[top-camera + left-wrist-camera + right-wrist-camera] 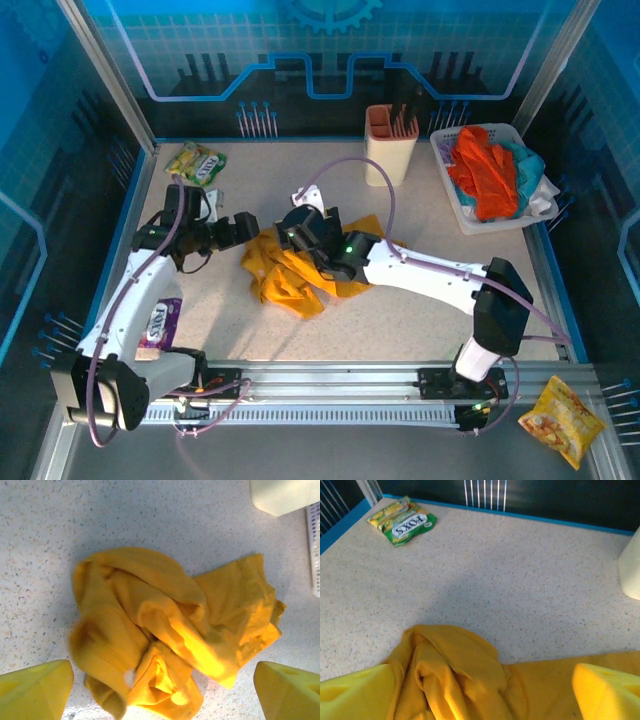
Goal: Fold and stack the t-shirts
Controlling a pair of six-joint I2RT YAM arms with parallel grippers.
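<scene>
Spread wide, the left gripper beside the crumpled mustard tee and right gripper over it may pinch several layers.

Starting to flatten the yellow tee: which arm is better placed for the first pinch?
Right, probably. The right gripper has open jaws straddling the mustard-yellow tee, with cloth well below them. The left gripper, also open, sits at the tee's left edge and views the whole heap from farther away.
</scene>
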